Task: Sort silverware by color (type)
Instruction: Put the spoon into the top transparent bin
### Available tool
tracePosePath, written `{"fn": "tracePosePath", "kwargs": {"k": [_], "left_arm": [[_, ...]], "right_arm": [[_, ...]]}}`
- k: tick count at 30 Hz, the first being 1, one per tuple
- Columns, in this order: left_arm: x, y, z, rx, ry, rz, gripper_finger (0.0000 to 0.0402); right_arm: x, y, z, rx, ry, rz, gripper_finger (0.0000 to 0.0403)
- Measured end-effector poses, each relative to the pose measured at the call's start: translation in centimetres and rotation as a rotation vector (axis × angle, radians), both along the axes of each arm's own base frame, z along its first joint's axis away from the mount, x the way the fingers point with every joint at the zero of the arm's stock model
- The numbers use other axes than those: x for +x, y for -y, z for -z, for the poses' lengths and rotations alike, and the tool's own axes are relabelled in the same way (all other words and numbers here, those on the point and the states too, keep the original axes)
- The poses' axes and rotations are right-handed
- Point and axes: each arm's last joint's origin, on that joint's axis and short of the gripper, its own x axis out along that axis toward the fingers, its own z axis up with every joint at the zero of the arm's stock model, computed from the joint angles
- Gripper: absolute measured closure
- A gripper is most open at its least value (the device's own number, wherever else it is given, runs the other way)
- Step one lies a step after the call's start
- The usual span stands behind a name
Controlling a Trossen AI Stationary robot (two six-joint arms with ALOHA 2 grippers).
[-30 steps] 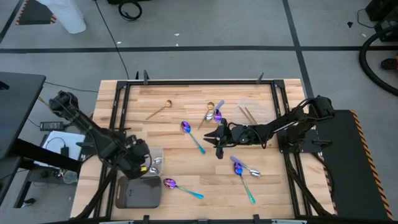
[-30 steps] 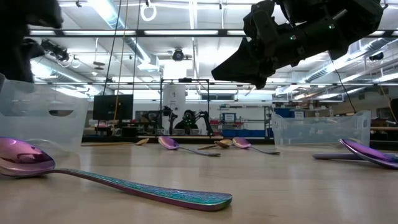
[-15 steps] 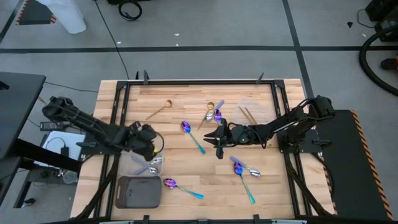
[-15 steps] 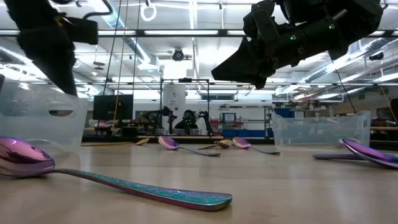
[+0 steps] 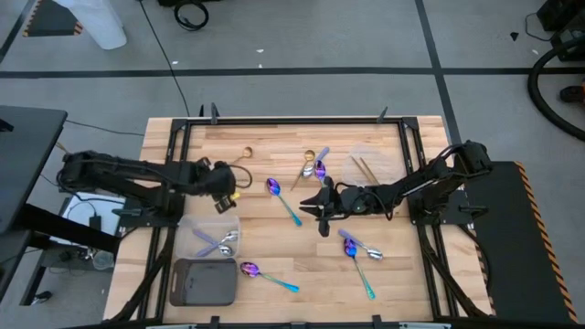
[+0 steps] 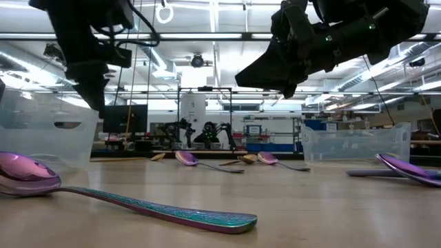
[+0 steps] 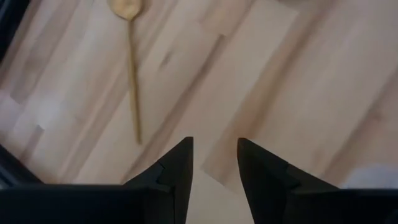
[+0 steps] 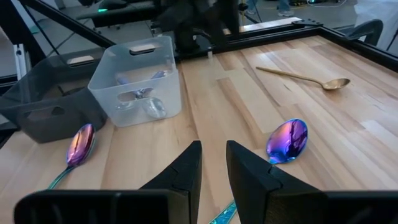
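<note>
The silverware lies scattered on the wooden table. A gold spoon (image 5: 234,163) (image 7: 132,74) lies flat at the far left. My left gripper (image 5: 227,196) (image 7: 214,155) hovers just near of it, open, pointing down at bare wood with nothing between the fingers. Iridescent purple spoons with teal handles lie at the middle (image 5: 283,199), near the front (image 5: 268,276) and at the right (image 5: 358,263). My right gripper (image 5: 313,208) (image 8: 214,155) hangs above the table's middle, its fingers a narrow gap apart around nothing. An iridescent spoon bowl (image 8: 287,140) lies just beyond it.
A clear tray (image 5: 215,239) (image 8: 140,81) holding silver spoons stands near left, with a dark grey tray (image 5: 203,281) in front of it. Another gold spoon and a purple one (image 5: 313,166) lie far centre. Gold utensils (image 5: 366,169) and a silver spoon (image 5: 363,245) lie right.
My left gripper has swung from above the clear tray at the near left toward the table's far edge, and is still moving, now just near of the gold spoon. The tray and its silver spoons now show uncovered. My right arm has kept still.
</note>
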Motion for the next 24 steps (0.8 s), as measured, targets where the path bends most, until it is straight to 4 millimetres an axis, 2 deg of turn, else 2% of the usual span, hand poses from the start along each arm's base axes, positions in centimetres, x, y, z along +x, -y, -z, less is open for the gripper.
{"fn": "tracePosePath", "kwargs": {"k": [14,24], "left_arm": [[0.0,-6.6,-0.1,-0.083,0.077,-0.029,0.0267],[0.4,-10.1,1.6,-0.088,0.040,-0.045,0.0227]], "right_arm": [[-0.1,-0.5,0.0,-0.005,-0.001,-0.019,0.0318],[-0.1,-0.5,0.1,-0.007,-0.007,-0.020,0.0318]]}}
